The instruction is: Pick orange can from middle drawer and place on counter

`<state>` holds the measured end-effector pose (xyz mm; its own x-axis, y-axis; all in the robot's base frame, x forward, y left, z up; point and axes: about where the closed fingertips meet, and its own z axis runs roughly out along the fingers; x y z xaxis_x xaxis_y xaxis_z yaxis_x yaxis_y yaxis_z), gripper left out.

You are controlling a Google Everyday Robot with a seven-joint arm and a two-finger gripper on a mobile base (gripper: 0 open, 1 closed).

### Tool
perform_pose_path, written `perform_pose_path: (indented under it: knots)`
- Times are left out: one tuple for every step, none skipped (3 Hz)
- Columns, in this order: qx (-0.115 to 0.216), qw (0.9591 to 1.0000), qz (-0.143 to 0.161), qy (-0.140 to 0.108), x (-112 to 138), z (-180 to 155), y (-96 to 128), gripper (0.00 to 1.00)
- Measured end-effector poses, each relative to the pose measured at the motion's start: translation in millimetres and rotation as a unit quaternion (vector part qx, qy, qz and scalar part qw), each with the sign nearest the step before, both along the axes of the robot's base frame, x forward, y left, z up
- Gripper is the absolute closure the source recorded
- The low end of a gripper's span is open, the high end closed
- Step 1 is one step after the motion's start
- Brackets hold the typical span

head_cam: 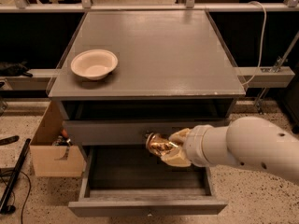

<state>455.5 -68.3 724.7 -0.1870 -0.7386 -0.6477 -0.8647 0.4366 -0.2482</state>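
The orange can (159, 144) is a shiny golden, crinkled can held in my gripper (172, 147). The gripper's tan fingers (177, 158) are shut around it from the right. The can hangs above the dark floor of the open middle drawer (145, 171), in front of the grey drawer front above. My white arm (247, 146) comes in from the right. The grey counter (154, 50) lies above, wide and flat.
A cream-white bowl (94, 63) sits on the counter's left side. A cardboard box (49, 146) stands on the floor left of the cabinet. A black pole (14, 176) and cables lie at the far left. A white cable (261, 36) hangs at the right.
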Motion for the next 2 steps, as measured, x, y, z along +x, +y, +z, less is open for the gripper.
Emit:
perform_pose_path:
  knots:
    - [-0.013,0.9986,0.008,-0.051,-6,78,-4,1.00]
    - [0.002,0.9952,0.019,-0.096,10,156,0,1.00]
